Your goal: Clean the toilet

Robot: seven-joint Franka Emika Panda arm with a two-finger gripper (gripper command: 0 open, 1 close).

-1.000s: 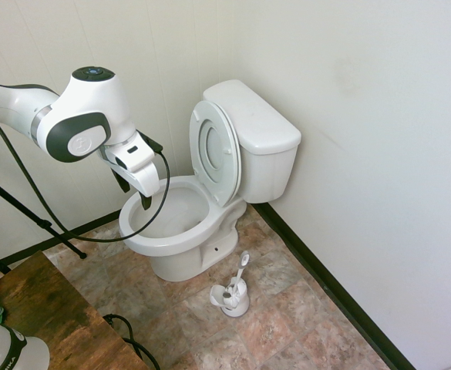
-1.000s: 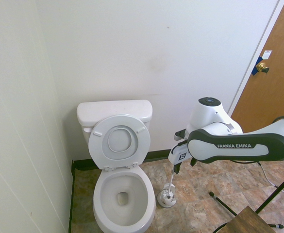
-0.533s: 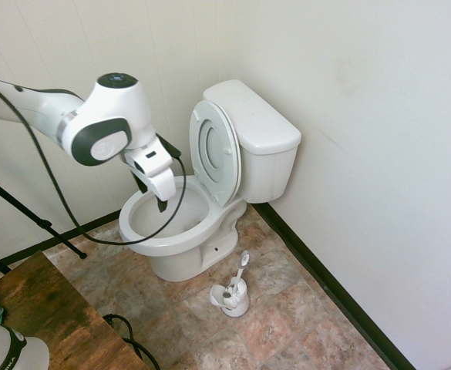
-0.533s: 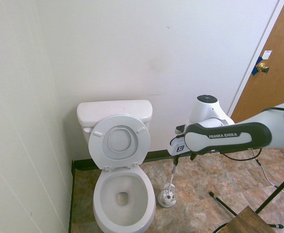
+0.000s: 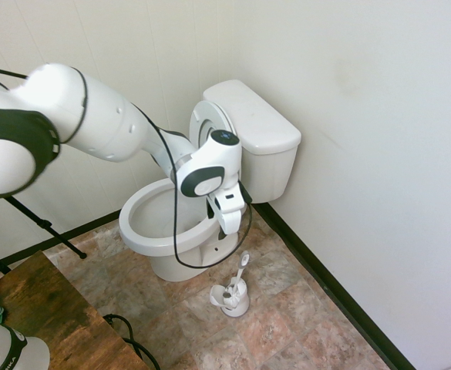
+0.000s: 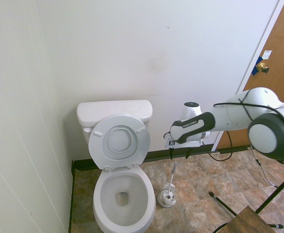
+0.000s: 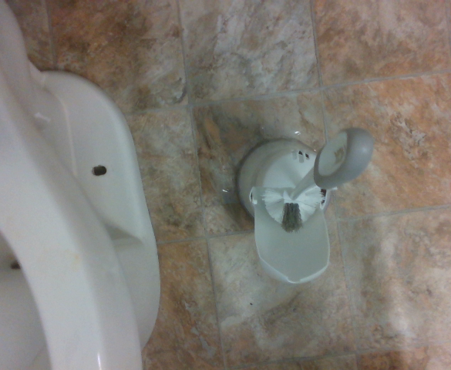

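Fingers of the gripper (image 6: 179,156) stand wide apart and hold nothing, pointing straight down at the tiled floor (image 5: 287,316). Directly below them stands the toilet brush (image 6: 172,178) in its small white holder (image 6: 166,198), its handle leaning up towards the fingertips with a clear gap left between; in the first exterior view the grey handle tip (image 5: 244,257) sits just under the gripper (image 5: 227,233). From the wrist view, the brush's white bristle head (image 7: 289,203) rests in the round holder (image 7: 287,247) and the flat grey handle end (image 7: 342,156) tilts out over the rim, all lying on mottled brown tiles (image 7: 379,254).

Beside the fingers, on the side away from the wooden door (image 6: 273,73), is the toilet (image 6: 120,194): its bowl (image 5: 159,223) is open, the seat and lid (image 6: 120,141) are tipped upright against the tank (image 6: 113,112), and the flat tank cover (image 5: 252,116) is in place. The bowl's outer wall and pedestal (image 7: 94,200) fill one edge of the wrist view, near the brush holder but not touching it. In the first exterior view the arm (image 5: 94,123) reaches across in front of the raised lid, with the wrist close to the bowl's rim on the tank side.
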